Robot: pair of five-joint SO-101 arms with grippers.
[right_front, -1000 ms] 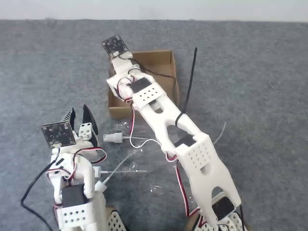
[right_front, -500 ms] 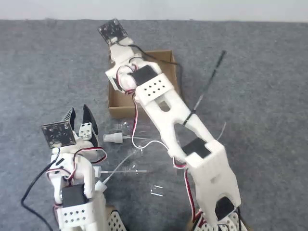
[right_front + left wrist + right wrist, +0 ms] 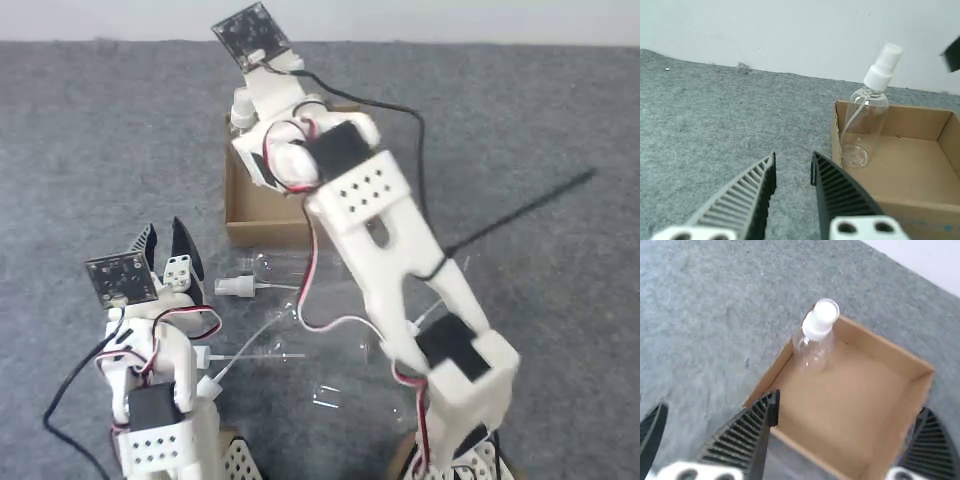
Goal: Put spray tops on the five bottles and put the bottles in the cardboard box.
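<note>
A clear bottle point(image 3: 867, 122) with a white spray top stands upright in a corner of the cardboard box point(image 3: 910, 122). From above, my right gripper point(image 3: 849, 405) hangs open over the box point(image 3: 885, 347), apart from that bottle point(image 3: 815, 340). In the high view the right arm stretches over the box point(image 3: 255, 232). My left gripper point(image 3: 165, 240) stands open near the table's front left, fingers point(image 3: 835, 185) empty and facing the box. An uncapped clear bottle point(image 3: 245, 285) lies on the carpet between the arms.
Loose spray tops with long tubes point(image 3: 205, 385) lie on the grey carpet by the left arm's base. Further clear bottles point(image 3: 325, 392) lie faintly visible near the right arm. A black cable point(image 3: 520, 205) arcs off to the right.
My right arm has lifted up out of the box, leaving the bottle standing in the corner. Its cable swung to the right. The left arm has not moved.
</note>
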